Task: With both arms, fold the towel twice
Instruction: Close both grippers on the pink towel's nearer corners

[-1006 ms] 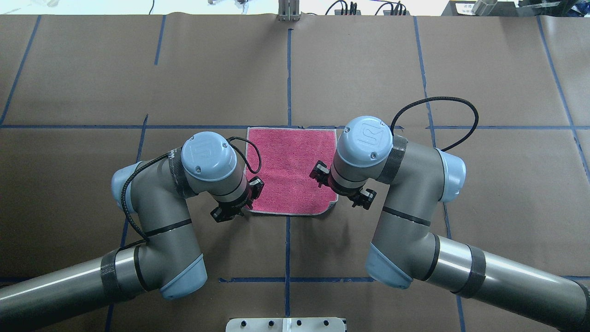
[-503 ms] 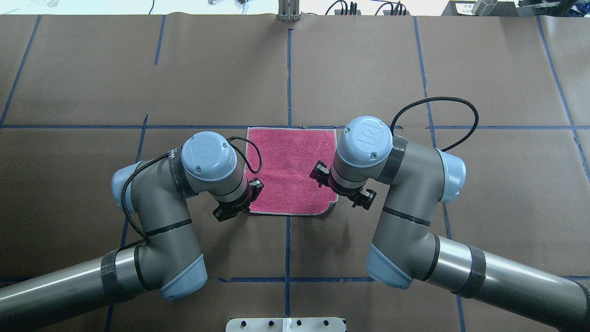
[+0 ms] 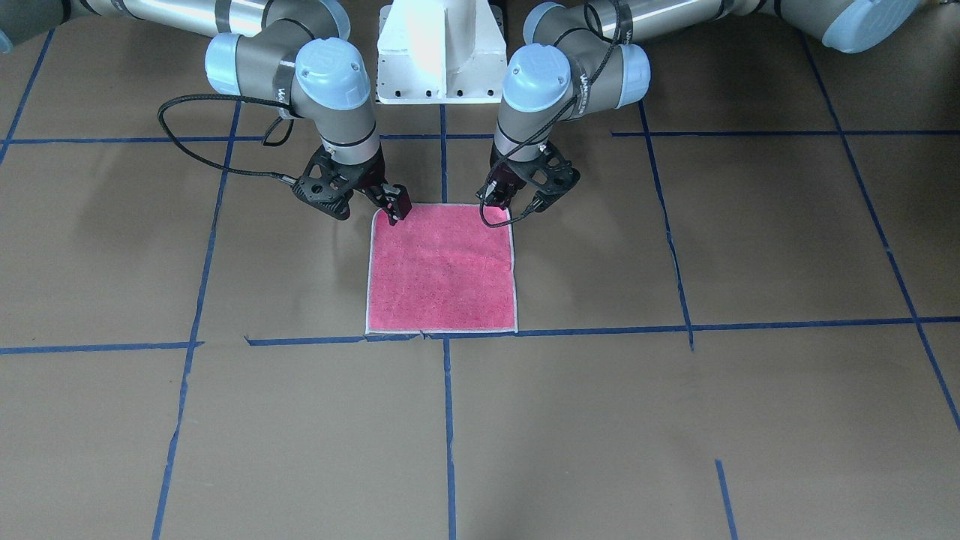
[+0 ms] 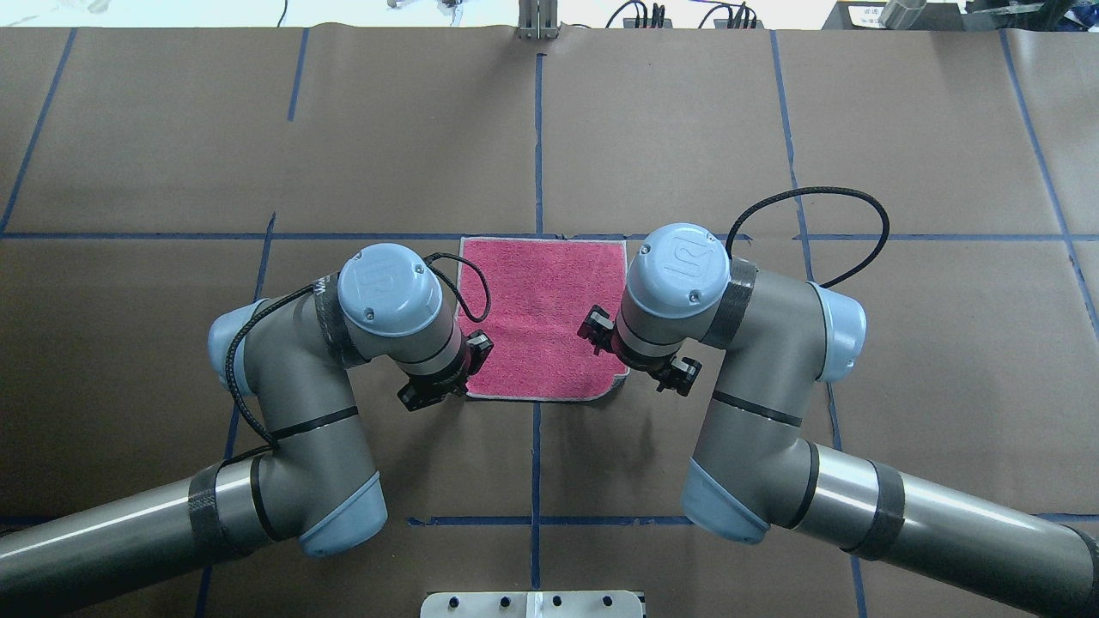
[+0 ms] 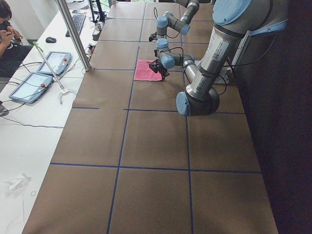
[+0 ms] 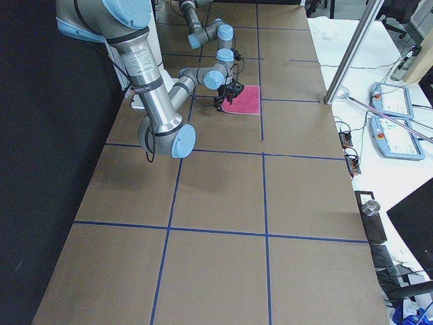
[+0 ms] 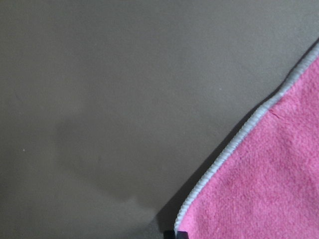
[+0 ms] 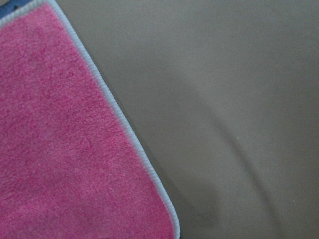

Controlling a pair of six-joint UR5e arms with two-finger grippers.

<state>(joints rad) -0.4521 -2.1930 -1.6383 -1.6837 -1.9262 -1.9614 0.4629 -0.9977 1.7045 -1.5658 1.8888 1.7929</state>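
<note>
left gripper appears closed on one robot-side corner of the towel, right gripper released, straddling the other; hazard: shallow pinch; a corner slips on lifting.

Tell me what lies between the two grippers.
The front-facing view shows only the towel, pink face up and flat on the table. Its robot-side edge spans the stretch between the right gripper and the left gripper.
</note>
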